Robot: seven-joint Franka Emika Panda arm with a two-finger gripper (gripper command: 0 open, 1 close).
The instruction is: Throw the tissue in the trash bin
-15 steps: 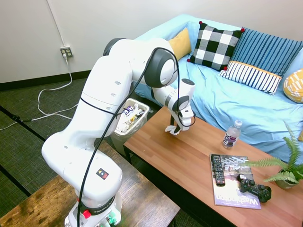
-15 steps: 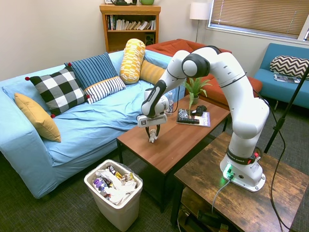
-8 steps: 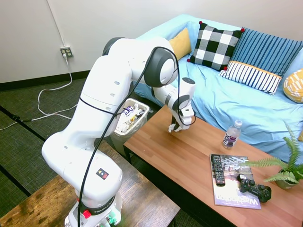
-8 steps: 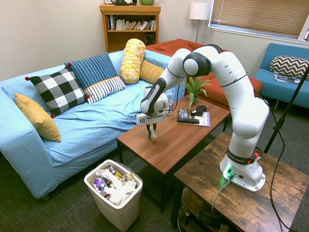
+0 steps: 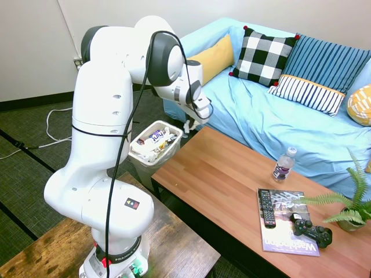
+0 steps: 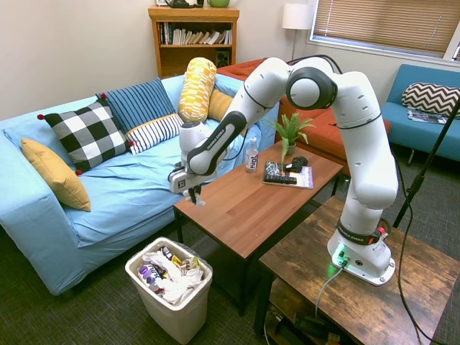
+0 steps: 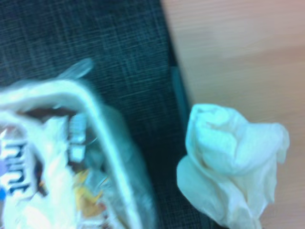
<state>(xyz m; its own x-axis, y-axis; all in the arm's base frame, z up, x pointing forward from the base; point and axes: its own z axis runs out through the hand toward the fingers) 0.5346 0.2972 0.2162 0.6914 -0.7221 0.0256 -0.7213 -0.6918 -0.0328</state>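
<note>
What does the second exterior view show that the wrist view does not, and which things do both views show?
Only the second exterior view shows the gripper closed on the crumpled white tissue, the blue sofa and the wooden bookshelf. Only the wrist view shows the tissue's folds close up. Both show the light grey plastic trash bin with rubbish and the brown wooden table.

- A wrapper (image 7: 16, 174) in the trash bin (image 7: 102, 126) is showing dark letters reading "hint" in the wrist view, standing sideways.
- The magazine (image 5: 288, 246) on the worktop (image 5: 226, 185) is carrying a title that looks like "Washington", too small to read surely.
</note>
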